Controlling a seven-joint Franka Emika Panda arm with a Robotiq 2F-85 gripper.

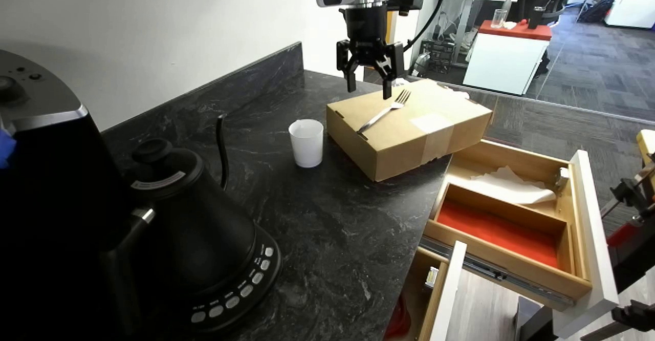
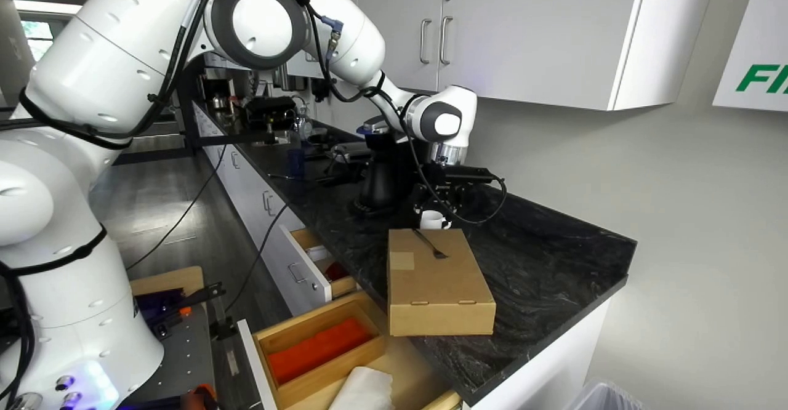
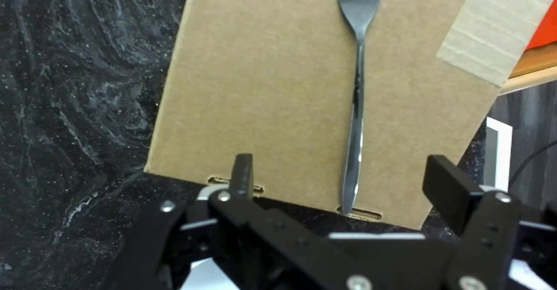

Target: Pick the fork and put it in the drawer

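The fork [image 1: 378,116] lies flat on top of the brown cardboard box [image 1: 404,163], its handle end near one box edge. It also shows in an exterior view [image 2: 429,242] and in the wrist view [image 3: 357,107]. My gripper [image 1: 369,87] is open and empty above the box's handle-end edge, apart from the fork. In the wrist view, the fork's handle lies between the two spread fingertips [image 3: 341,174]. The drawer [image 1: 504,234] is pulled out beside the counter, with a red-orange floor and wooden divider. It also shows in an exterior view [image 2: 320,349]; only a corner shows in the wrist view.
A white cup [image 1: 307,144] stands beside the box. A black kettle [image 1: 189,223] stands on the dark counter. White paper [image 1: 511,185] lies in the pulled-out drawer, beside the red-floored part. Another drawer [image 2: 301,277] is partly open along the counter front. A wall backs the counter.
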